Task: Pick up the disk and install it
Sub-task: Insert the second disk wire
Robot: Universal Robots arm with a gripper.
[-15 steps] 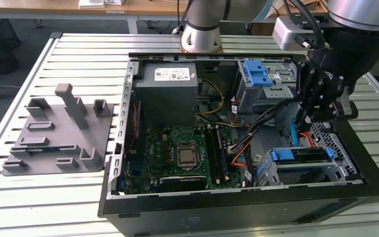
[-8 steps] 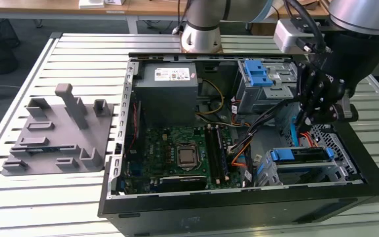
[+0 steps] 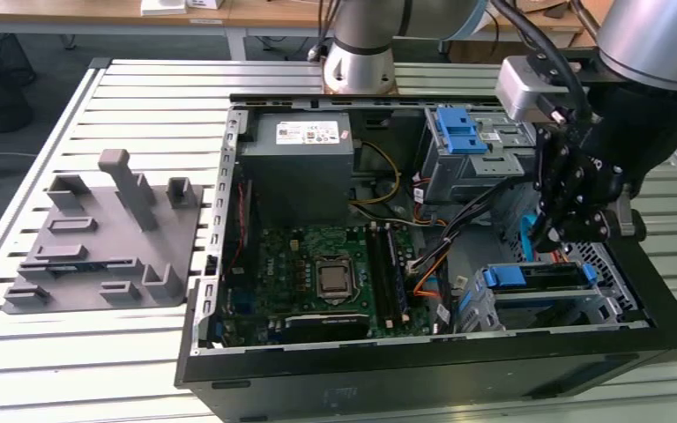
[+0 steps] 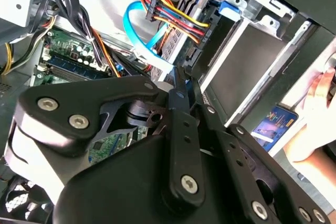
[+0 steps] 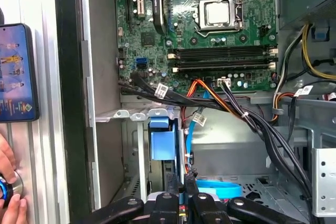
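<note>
Gripper (image 3: pixel 574 231) fingers pinched together, holding nothing, hovers inside the PC case (image 3: pixel 433 361) above the drive cage. Disk (image 3: pixel 539 278) sits in the bay at the case's front corner; rigid, dense, shock-sensitive, best grabbed by its blue rails.

Even, bright overhead light — soft shadows inside the case (image 3: pixel 315 370), close linkage sharp.
</note>
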